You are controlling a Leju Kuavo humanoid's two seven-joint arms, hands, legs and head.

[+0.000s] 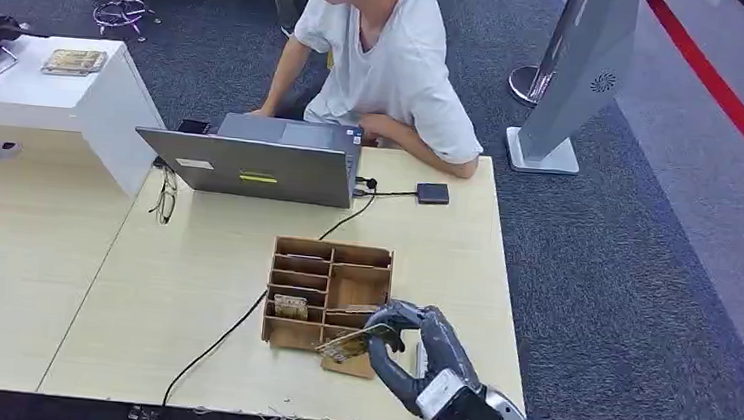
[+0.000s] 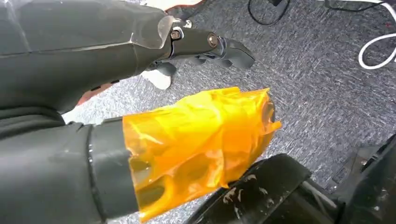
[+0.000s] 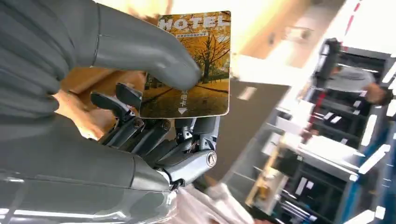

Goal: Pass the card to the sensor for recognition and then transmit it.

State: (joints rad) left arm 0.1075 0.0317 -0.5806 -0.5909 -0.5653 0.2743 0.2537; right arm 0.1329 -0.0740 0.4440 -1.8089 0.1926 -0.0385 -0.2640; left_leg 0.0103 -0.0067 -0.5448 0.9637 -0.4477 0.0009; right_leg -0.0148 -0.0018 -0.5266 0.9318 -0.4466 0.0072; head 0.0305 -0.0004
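My right hand (image 1: pixel 402 345) moves well above the front right corner of the wooden card organizer (image 1: pixel 327 293), pinching a hotel key card (image 1: pixel 343 346). In the right wrist view the card (image 3: pixel 196 65) shows an autumn tree picture and the word HOTEL, clamped between the thumb (image 3: pixel 140 46) and the dark fingers (image 3: pixel 140 126). More cards (image 1: pixel 290 307) stand in a slot of the organizer. A small dark square sensor (image 1: pixel 433 193) lies on the table's far side, cabled to the laptop. My left hand (image 2: pixel 201 46) hangs over carpet with nothing in it, its thumb wrapped in orange tape (image 2: pixel 196 140).
A grey laptop (image 1: pixel 251 160) sits at the far edge of the light wood table (image 1: pixel 181 285); a person in a white shirt (image 1: pixel 390 61) leans over it. A black cable (image 1: pixel 228 329) runs across the table. Glasses (image 1: pixel 165 199) lie left of the laptop. A white cabinet (image 1: pixel 57 85) stands far left.
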